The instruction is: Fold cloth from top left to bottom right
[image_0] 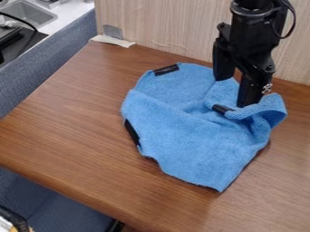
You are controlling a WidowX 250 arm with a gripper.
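Note:
The black gripper [235,92] hangs down over the upper right part of the blue cloth [187,140], its two fingers apart. One fingertip is at a raised fold beside a black tape strip [223,108]; whether it touches the cloth I cannot tell. The cloth lies rumpled, with a crease across its middle and a curled, raised part at its right. Its lower end comes to a point toward the front. Further black strips mark its upper left edge [167,70] and its left side [131,132].
Brown wooden table [66,122] surrounds the cloth, with a light wood panel [163,27] along its back edge. Tape [113,41] sits at the table's back left corner. Beyond a blue-grey divider [51,68] at the left is a metal sink [27,13].

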